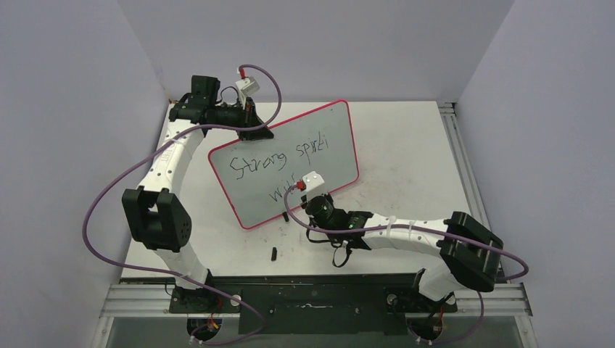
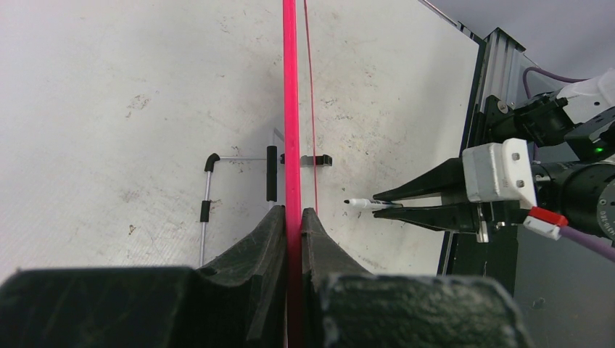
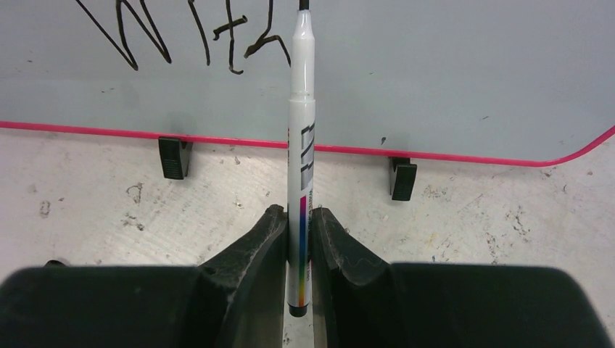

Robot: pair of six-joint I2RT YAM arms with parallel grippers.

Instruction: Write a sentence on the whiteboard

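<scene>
White tabletop [image 1: 406,145] is carrying the whiteboard [image 1: 319,156], centred; left claw [image 2: 291,214] is clamping its rim, right claw [image 3: 299,214] is gripping a marker [image 3: 302,145] by the sentence [image 1: 279,159]. It seems light, stiff and slide-prone, so the rim is probably suiting best.

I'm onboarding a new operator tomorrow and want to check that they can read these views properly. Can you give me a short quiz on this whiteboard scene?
1. True or false: the left gripper is shut on the pink rim of the whiteboard.
2. Pick one: what does the right gripper hold? A, an eraser; B, a marker; C, nothing.
3. Fill in: the top line of the sentence reads "Strong ____".

Key: 1 true; 2 B; 3 spirit.
</scene>
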